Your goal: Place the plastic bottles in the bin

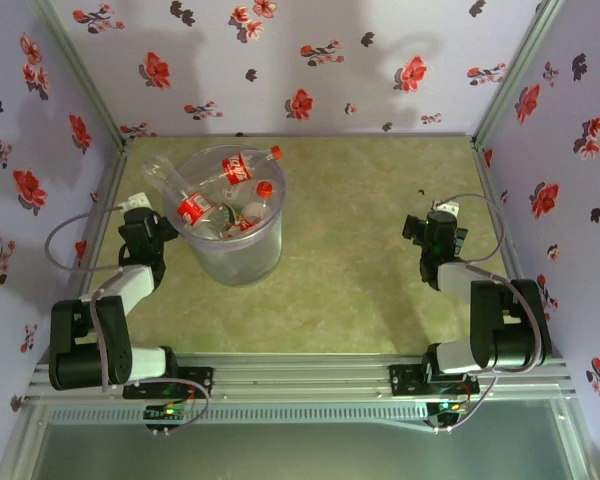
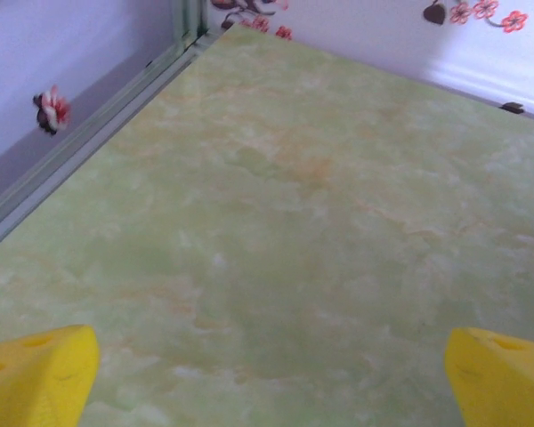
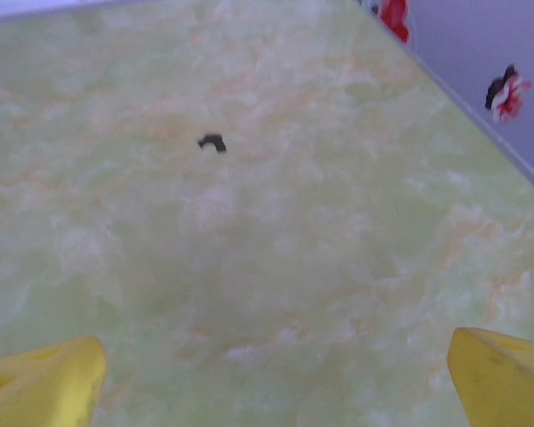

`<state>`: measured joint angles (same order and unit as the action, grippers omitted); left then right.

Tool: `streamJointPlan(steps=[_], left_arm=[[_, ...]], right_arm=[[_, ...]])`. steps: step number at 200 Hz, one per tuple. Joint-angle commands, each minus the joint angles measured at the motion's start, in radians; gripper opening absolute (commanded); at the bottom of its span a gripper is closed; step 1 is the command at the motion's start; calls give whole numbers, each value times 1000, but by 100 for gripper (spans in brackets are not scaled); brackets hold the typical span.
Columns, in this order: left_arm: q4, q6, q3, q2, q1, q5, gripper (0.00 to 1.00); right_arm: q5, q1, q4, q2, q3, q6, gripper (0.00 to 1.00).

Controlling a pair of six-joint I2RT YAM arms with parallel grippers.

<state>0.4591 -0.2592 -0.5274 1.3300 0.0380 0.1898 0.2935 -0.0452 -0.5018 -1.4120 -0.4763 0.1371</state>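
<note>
On the left half of the table, toward the far side, standing upright with the mouth open to above: the bin. Holds all the plastic bottles to be seen, heaped one across another. Uppermost one lying on a slant, long axis from lower left to upper right in the top view, its red cap pointing to the far right and reaching just over the rim. Second one, with a red label, crossing below it, long axis from upper left to lower right, one clear end poking out over the far-left rim. Another red cap near the right inner wall; cannot tell which way that bottle lies. More of them deeper, blurred by the translucent wall, not possible to count. Mouth of the bin partly crossed by the two upper bottles.

Just beside the bin on its left, the left arm, very near to the wall of the bin; touching or apart, cannot tell. On this arm the left jaws spread wide, yellow fingertips at both lower corners of the wrist view, only bare green marbled table between them. Well apart, on the right half, the right arm. Likewise the right jaws spread wide and empty. Ahead of them a small dark scrap lying on the table, far from the bin. Around three sides, lavender walls with red flowers.
</note>
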Motion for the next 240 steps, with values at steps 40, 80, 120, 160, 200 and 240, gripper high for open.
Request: streamJointPlan(steps=[40,80,120,160,200,240], left_arm=[[263,142,3,74,-12,1,100],[5,182,-25,-58,-19,2,100],[52,163,143,-198,-20,35,100],[315,146,215,-57,-19,42,100],[505,160,219,123,-18,43,100],[490,186,168,207,-33,17,100]], right_arm=[[12,5,-328,-101,80,-31,99],[7,5,-402,-145,101,-34,99],[-2,5,-414,-150,102,-38,99],[-28,8,-403,-151,97,-42,99],[-40,17,-403,-152,97,-36,99],[-50,22,-402,-151,96,-33,99]])
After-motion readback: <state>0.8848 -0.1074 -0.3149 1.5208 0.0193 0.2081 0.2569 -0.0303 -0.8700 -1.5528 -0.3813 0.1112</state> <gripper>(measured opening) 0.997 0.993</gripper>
